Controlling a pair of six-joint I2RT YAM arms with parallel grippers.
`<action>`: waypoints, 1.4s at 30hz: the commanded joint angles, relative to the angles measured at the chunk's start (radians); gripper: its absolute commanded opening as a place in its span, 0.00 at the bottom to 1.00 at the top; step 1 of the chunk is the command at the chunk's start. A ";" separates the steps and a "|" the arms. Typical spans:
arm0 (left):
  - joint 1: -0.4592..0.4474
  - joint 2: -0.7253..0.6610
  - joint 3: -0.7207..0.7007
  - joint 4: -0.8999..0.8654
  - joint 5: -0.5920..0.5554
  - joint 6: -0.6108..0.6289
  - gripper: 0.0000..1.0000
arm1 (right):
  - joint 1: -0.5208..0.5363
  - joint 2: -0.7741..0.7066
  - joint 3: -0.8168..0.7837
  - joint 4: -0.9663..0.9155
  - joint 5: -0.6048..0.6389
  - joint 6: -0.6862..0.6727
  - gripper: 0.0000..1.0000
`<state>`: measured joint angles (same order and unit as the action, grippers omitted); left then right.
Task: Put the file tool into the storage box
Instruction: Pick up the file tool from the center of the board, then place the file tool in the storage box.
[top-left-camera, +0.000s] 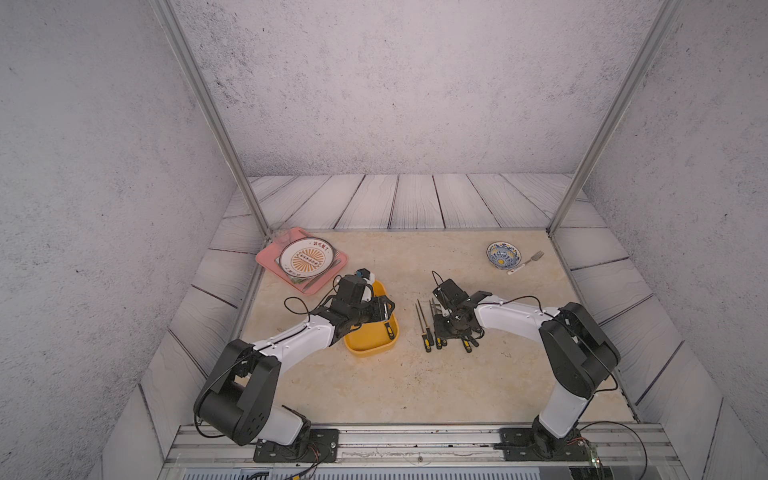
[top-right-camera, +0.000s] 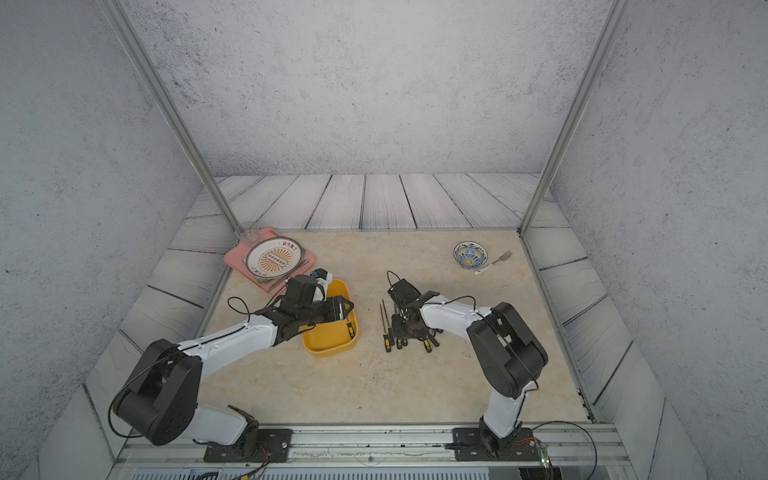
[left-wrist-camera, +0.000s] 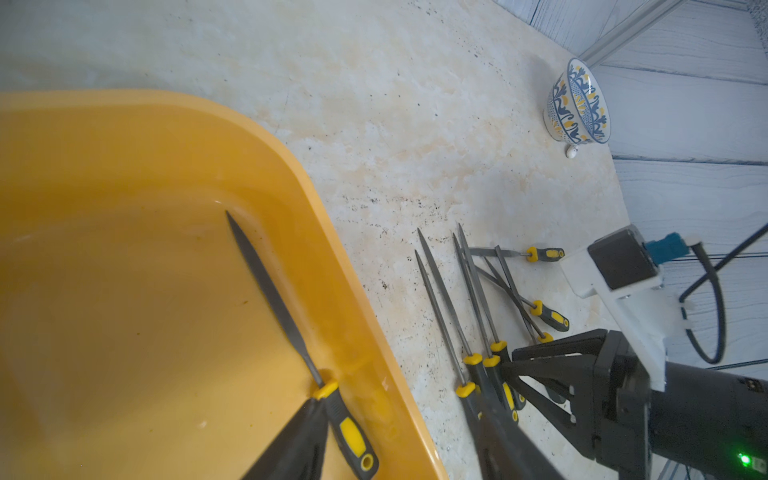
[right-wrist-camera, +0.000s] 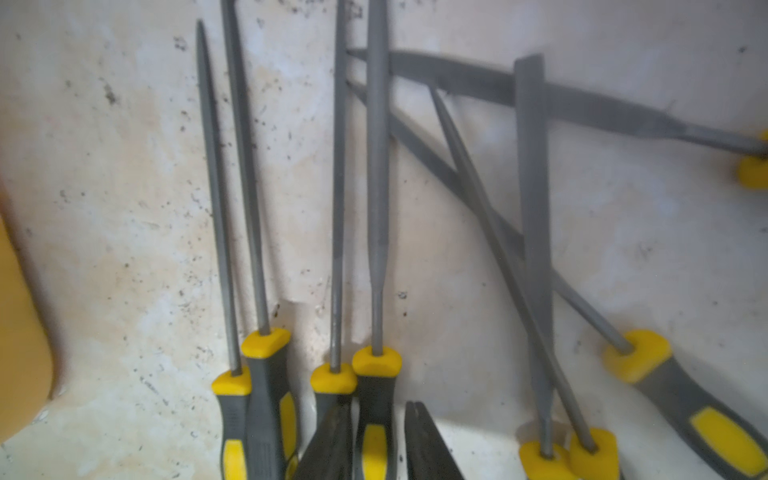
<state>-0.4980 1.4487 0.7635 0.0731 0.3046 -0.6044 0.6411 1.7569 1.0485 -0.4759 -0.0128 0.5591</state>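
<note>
Right claw (right-wrist-camera: 376, 405) is straddling the grippy handle (right-wrist-camera: 374, 451) of a seemingly light, stiff file (right-wrist-camera: 377, 166), the best hold, though I cannot tell whether it is clamping.

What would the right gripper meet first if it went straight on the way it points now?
Most likely the file handle between its jaws; the right gripper points down onto it. The table lies just under it, but depth is hard to judge.
</note>
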 joint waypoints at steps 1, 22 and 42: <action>-0.005 -0.006 -0.007 0.021 0.013 0.008 0.65 | -0.019 0.022 -0.041 -0.082 0.025 0.011 0.29; -0.008 -0.015 -0.013 0.058 0.054 0.008 0.69 | -0.033 -0.041 -0.072 0.043 -0.180 0.014 0.06; -0.025 0.058 0.002 0.169 0.217 -0.011 0.72 | 0.028 -0.068 0.157 0.177 -0.576 -0.038 0.06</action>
<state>-0.5194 1.4990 0.7475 0.2298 0.4973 -0.6212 0.6685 1.6939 1.1698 -0.2962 -0.5449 0.5385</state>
